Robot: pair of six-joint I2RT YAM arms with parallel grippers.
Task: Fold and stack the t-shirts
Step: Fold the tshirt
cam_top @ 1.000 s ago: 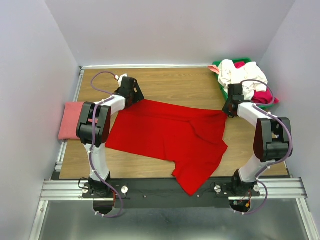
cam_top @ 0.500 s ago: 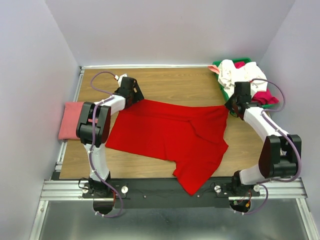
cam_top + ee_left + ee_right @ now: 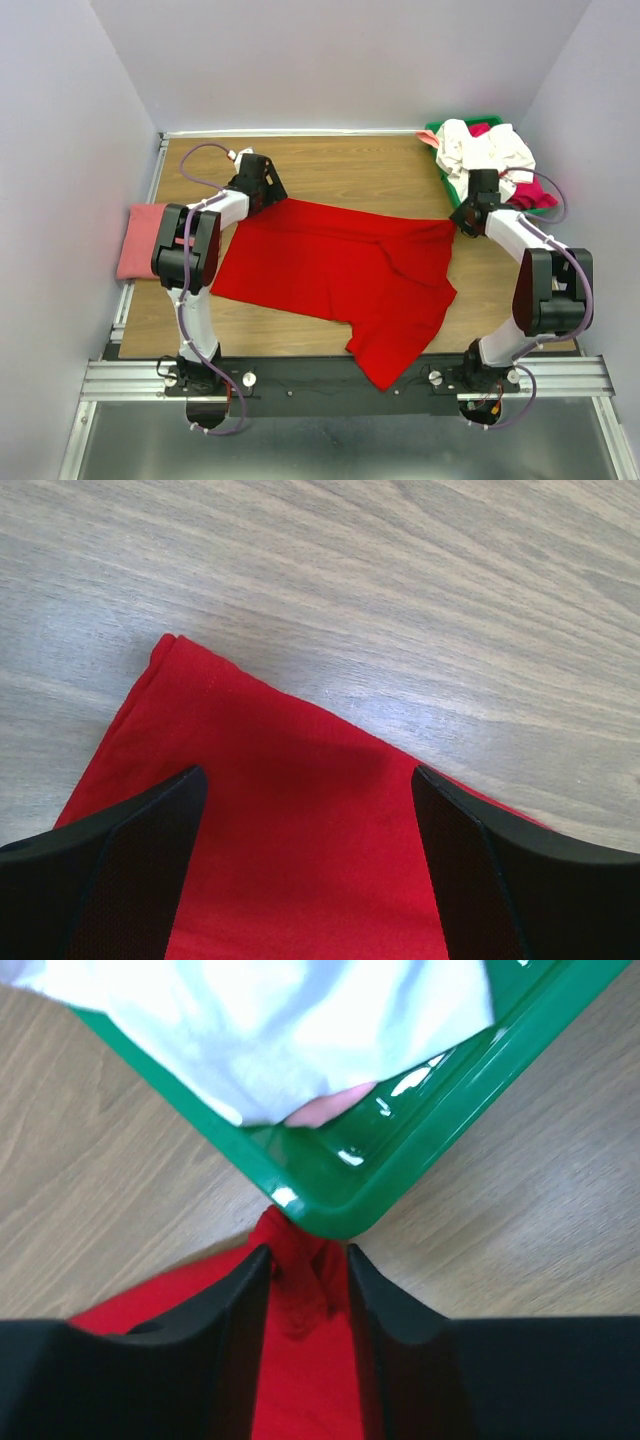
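Right wrist: right gripper (image 3: pixel 307 1260) jaws narrow around red shirt (image 3: pixel 298 1295) corner, grip unclear, beside tray (image 3: pixel 420 1130) corner, where it may snag; left gripper (image 3: pixel 307 775) wide open.

**Cramped on my right, open on my left**

My right gripper (image 3: pixel 305 1255) has the tray (image 3: pixel 330 1210) corner just ahead of its fingertips, so there is no way forward there. The red shirt (image 3: pixel 300 1295) corner bunched between the fingers fills their gap; I cannot tell whether they press it. The pile (image 3: pixel 485 150) heaped on the tray blocks the far right corner. My left gripper (image 3: pixel 305 780) stands with its jaws wide over the red shirt's far left corner, with bare table (image 3: pixel 400 590) ahead of it. Wood lies free along the far edge between my arms. The pink shirt (image 3: pixel 140 240) takes the left edge, close to the wall (image 3: pixel 60 200).
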